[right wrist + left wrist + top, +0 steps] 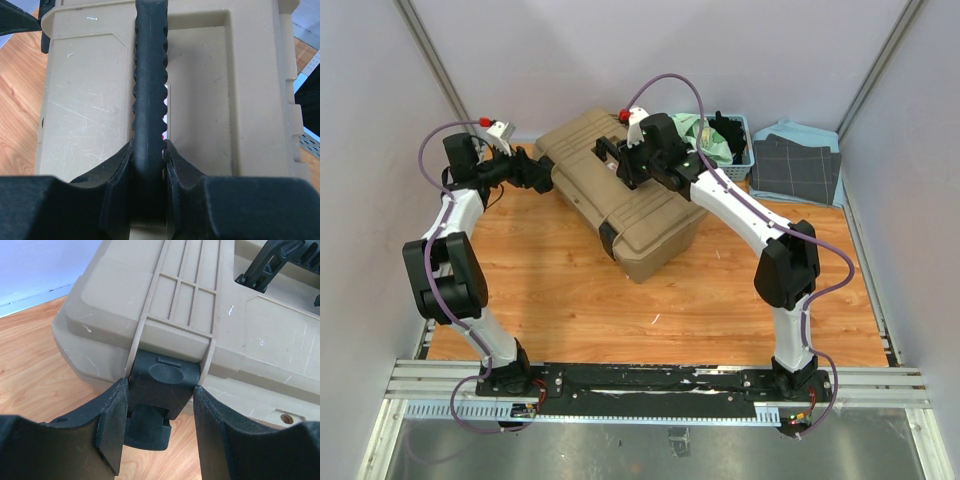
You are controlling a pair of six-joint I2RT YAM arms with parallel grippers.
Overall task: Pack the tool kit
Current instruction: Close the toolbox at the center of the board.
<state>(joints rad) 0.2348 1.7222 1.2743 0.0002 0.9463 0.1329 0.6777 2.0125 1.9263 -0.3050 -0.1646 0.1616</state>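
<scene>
Our right gripper (149,150) pinches the handle (149,75) to hold the box (90,100) steady. Our left gripper (160,387) squeezes the latch (165,371), probably to snap it.

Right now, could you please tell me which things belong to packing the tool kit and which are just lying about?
Job: tan toolbox; its black handle, clamped by the right gripper; its end latch, gripped by the left gripper.
Lying about: blue basket of cloths; dark checked cloth; light blue cloth.

Overhead view from the near side, both wrist views close on toolbox (655,225) (seen in all three)
</scene>
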